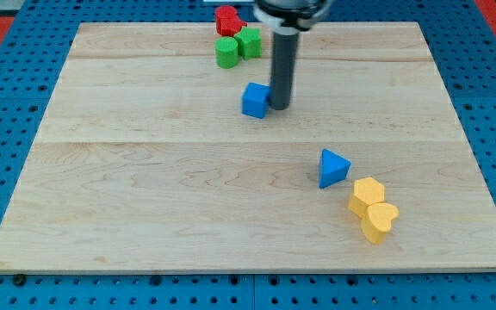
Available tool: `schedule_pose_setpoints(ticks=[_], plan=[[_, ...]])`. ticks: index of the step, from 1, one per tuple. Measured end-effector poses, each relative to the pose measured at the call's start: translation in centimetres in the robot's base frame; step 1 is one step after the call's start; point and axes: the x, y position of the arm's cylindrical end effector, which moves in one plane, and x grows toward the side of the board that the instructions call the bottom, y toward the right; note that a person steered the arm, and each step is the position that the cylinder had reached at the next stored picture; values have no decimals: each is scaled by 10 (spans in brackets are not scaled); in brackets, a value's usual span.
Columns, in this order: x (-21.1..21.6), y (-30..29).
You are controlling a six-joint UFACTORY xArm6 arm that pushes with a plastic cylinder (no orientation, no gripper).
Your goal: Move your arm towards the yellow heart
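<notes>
A dark upright rod, with no claw, rests my tip (280, 106) against a blue cube (254, 100) on a pale wooden table (145, 198); the yellow heart (380, 221) lies well apart, toward the view's bottom right.

yellow heart (380, 220), blue cube (254, 100), dark rod (282, 65)

Dark rod comes down from the view's top centre, upright, mount partly cut off by the frame edge. My tip (280, 106) is down at the surface level, in the upper middle of the view.
</notes>
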Motion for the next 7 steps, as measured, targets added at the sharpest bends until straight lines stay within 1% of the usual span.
schedule_pose_setpoints(ticks=[1, 2, 3, 4, 5, 6, 7], plan=[[0, -14], [0, 21], [1, 89], [16, 193], [54, 294], [73, 322], [105, 321]])
